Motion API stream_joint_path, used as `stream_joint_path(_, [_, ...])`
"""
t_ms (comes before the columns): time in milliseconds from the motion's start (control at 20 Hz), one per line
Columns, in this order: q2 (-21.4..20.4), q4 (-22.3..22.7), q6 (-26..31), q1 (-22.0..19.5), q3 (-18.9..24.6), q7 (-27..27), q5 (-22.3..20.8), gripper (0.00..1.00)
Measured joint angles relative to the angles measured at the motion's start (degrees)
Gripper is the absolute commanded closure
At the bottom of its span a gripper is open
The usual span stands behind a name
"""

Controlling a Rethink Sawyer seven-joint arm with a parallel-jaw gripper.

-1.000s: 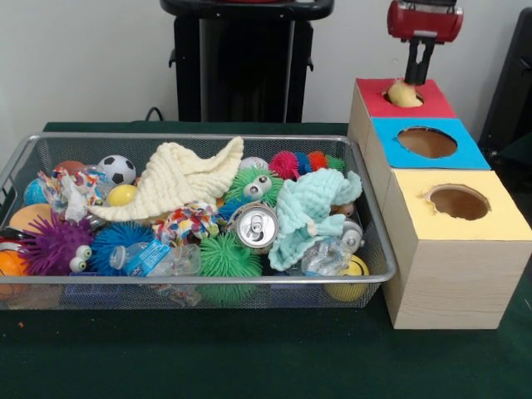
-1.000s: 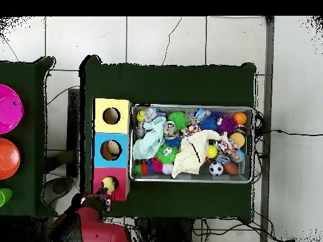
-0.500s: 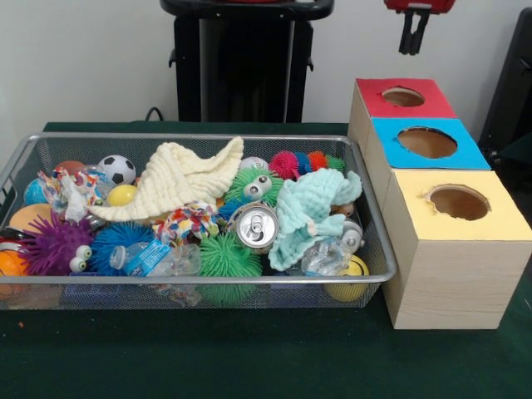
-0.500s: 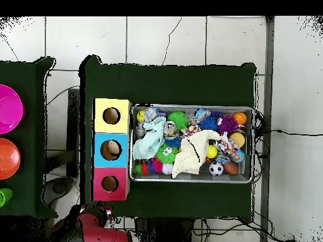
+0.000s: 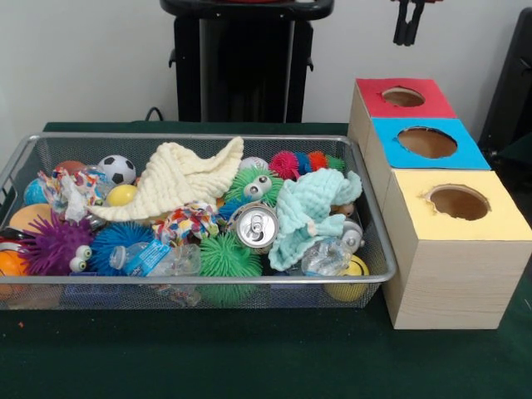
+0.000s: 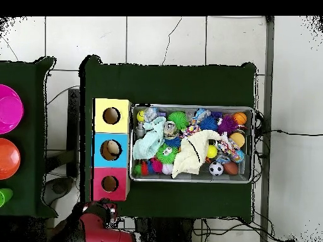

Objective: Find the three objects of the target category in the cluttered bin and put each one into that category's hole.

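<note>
Since a second ago, the pincer (image 5: 407, 25) has been rising from the red hole (image 5: 404, 96), where a yellow ball sat at the rim; now only its dark tips are showing at the top edge, well above the box, and they are closed. That hole is now showing dark inside, with no ball visible at its rim. Next to it, the blue hole (image 5: 427, 142) and yellow hole (image 5: 459, 202) are lying open. In the wire bin (image 5: 25, 158), a soccer ball (image 5: 117, 169) is sitting near the far left, a cream cloth (image 5: 179, 179) is draping over toys, and a can (image 5: 253, 225) is resting beside a mint cloth (image 5: 306, 212). Overhead, the red arm (image 6: 98, 228) is hanging off the green table (image 6: 170, 82).
</note>
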Motion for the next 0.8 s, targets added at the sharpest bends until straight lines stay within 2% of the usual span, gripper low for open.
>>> stream_joint_path(200, [-0.73, -0.60, 1.50, -1.81, -0.20, 0.00, -1.10, 1.00])
stream_joint_path(450, [-1.00, -1.80, 3.22, -7.35, -0.17, 0.00, -3.62, 1.00])
stream_joint_path(550, [-0.98, -2.88, 3.65, -10.72, 0.10, 0.00, -5.21, 1.00])
stream_joint_path(800, [-0.91, -4.98, 3.78, -15.57, 0.99, 0.00, -7.48, 1.00])
